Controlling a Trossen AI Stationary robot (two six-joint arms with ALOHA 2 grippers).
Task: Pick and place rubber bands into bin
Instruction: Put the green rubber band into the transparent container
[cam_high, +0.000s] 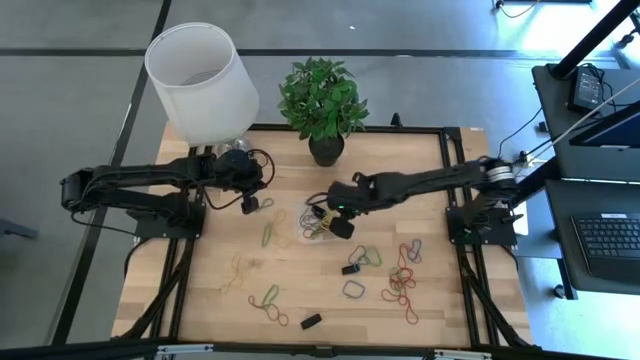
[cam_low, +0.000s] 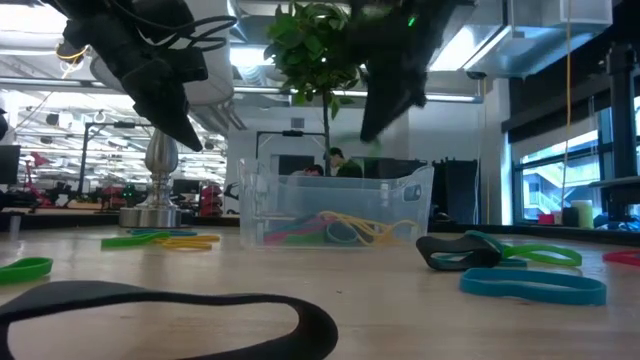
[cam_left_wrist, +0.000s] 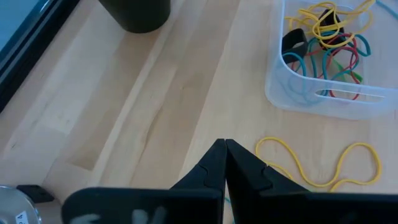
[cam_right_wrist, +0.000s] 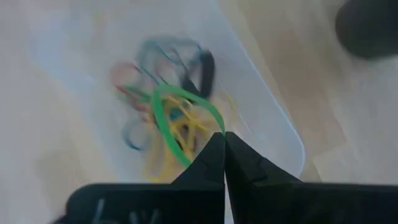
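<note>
Wooden table (cam_high: 200, 290): right gripper (cam_right_wrist: 224, 138) pinches green band (cam_right_wrist: 171, 118) over bin (cam_right_wrist: 273, 124)

High view: straight down on the whole pale wooden table (cam_high: 300, 290).
Low view: at tabletop height, level, facing the room.
Left wrist view: close, angled down at the small clear plastic bin (cam_left_wrist: 298, 99).
Right wrist view: closer, directly over it.
Shared: all four see the bin.
</note>
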